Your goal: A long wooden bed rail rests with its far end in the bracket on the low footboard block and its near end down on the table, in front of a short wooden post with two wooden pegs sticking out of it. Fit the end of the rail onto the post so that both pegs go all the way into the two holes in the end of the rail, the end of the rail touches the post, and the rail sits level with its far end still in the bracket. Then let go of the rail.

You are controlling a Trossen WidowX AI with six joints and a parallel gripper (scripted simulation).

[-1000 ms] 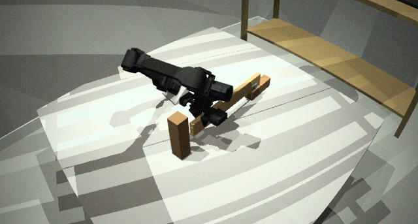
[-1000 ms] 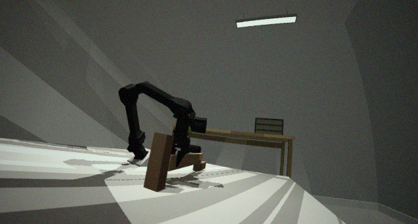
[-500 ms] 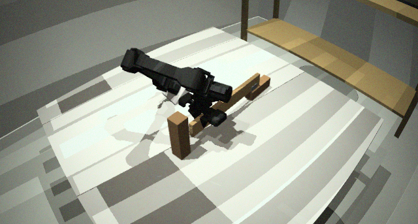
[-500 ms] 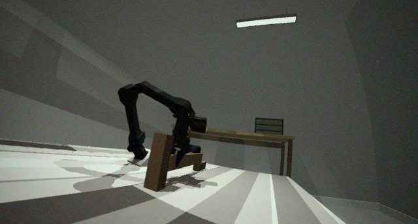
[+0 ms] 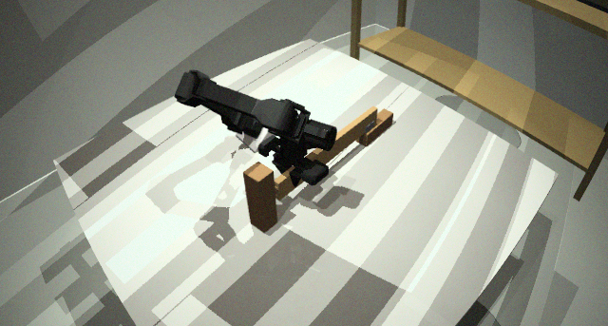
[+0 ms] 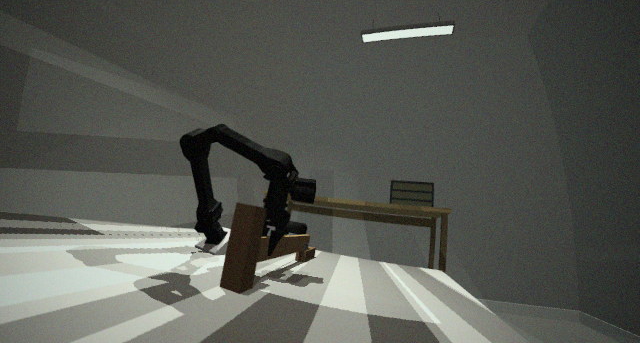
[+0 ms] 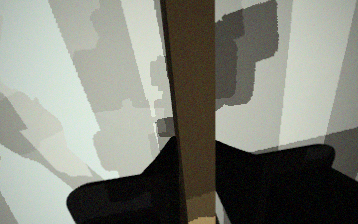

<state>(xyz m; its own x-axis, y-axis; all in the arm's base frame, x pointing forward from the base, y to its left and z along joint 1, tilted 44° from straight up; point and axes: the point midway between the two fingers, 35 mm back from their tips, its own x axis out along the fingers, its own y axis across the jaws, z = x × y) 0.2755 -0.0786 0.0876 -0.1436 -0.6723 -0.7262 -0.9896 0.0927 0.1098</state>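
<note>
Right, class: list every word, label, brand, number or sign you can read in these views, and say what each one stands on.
None can be read.
The rail bears a small dark mark near the footboard block, too small to read.
The gripper, the post and the bench show no lettering.

Arm [image 5: 223, 100] was matte black throughout, with boxy faceted links and chunky joints. A stubby black cylinder [image 5: 322, 134] stuck out at the wrist. Small white patch [image 5: 260, 141] under the forearm. Gripper [image 7: 196, 175] fingers were black, blunt and tapered. No cables or markings visible.
</note>
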